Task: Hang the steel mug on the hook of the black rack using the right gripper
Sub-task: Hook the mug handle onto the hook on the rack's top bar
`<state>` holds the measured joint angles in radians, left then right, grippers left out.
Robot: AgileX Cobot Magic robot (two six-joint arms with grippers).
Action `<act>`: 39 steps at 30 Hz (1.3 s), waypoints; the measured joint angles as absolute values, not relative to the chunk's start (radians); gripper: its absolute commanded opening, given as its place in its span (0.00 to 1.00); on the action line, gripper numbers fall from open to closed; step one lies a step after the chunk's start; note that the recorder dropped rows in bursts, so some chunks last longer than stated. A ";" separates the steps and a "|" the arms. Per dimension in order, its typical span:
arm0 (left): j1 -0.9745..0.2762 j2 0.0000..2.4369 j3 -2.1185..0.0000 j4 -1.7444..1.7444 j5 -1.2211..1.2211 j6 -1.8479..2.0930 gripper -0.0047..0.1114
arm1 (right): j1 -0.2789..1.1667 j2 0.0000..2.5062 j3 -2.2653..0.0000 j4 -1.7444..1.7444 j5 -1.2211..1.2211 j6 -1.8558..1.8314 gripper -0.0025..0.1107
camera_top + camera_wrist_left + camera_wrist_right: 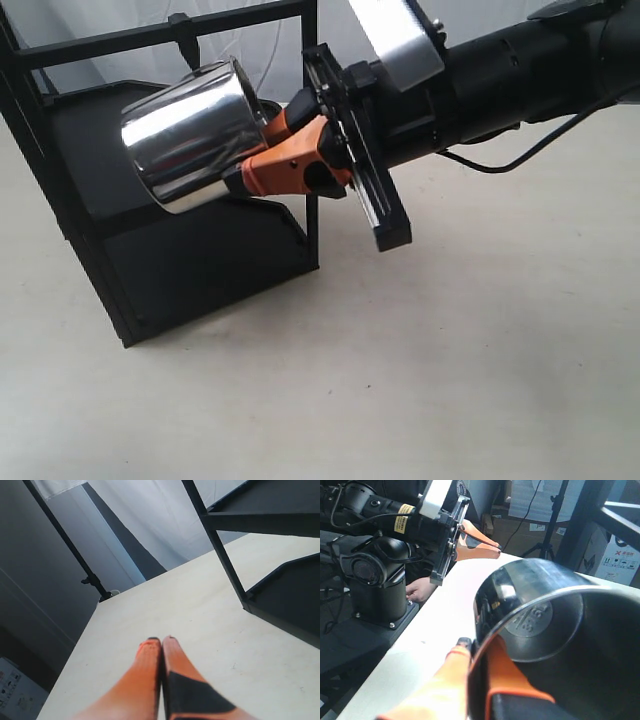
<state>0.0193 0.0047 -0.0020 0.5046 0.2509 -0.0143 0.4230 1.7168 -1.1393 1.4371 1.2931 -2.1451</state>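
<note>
My right gripper (258, 150) is shut on the steel mug (190, 135), pinching its rim wall with one orange finger inside and one outside. The mug hangs tilted in the air in front of the black rack (200, 260), just below the thin top bar. The hook (183, 35) sticks down from that bar, above the mug and apart from it. The right wrist view looks into the mug (540, 620), showing its stamped round base mark next to the right gripper (475, 647). The mug's handle is partly hidden. My left gripper (161, 640) is shut on nothing, high over the table.
The rack's post and shelves (280, 520) stand close to the left gripper. The left arm's base (375, 580) sits at the table's edge, its gripper (495, 546) over the table. A tripod stand (95, 582) stands beyond the table's far edge.
</note>
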 measured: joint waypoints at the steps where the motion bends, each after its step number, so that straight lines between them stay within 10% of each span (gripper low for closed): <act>1: 0.019 0.005 -0.002 0.505 0.251 -0.014 0.05 | 0.423 1.721 -1.139 1.443 1.297 -2.145 0.01; 39: 0.019 0.005 -0.002 0.505 0.253 -0.014 0.05 | 0.423 1.749 -1.139 1.456 1.309 -2.145 0.01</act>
<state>0.0193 0.0047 -0.0020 0.5046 0.2525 -0.0143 0.4230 1.7487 -1.1393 1.4564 1.3091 -2.1451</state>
